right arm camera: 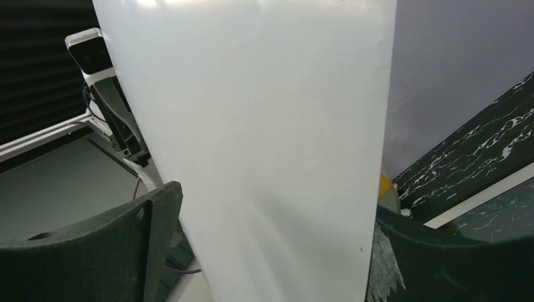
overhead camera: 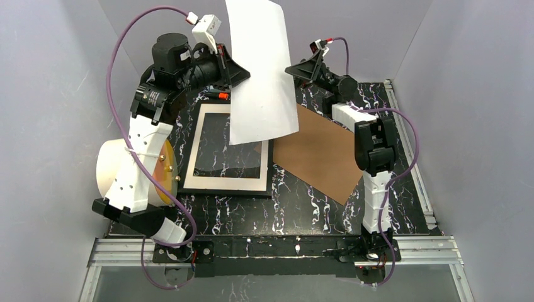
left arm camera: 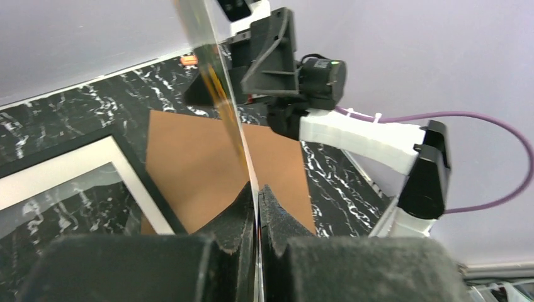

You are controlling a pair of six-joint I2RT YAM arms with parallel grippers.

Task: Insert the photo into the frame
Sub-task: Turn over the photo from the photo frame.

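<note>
A brown backing board [overhead camera: 321, 154] lies on the black marbled counter [overhead camera: 302, 207] at 3 o'clock of the frame [overhead camera: 223, 184], and its left corner meets the frame's right edge. A white roll [overhead camera: 116, 167] sits at the frame's 9 o'clock, partly behind the left arm.

The photo [overhead camera: 261, 69] hangs in the air over the frame's 12 o'clock end, roughly upright. From overhead it hides the frame's far right corner. The frame lies flat, thin and black with a white inner border, and the counter's marbling shows through its pane.

From overhead only the photo's plain white back shows. The left wrist view sees the sheet [left arm camera: 220, 82] edge-on, with a sliver of orange print on its far face. There the left end effector [left arm camera: 257, 189] is pinched tight on the photo's left edge.

The right wrist view is filled by the white back [right arm camera: 264, 126]. The right end effector [right arm camera: 275, 201] has its fingers [right arm camera: 126, 245] spread wide on either side of the sheet. Whether they touch it cannot be told.
</note>
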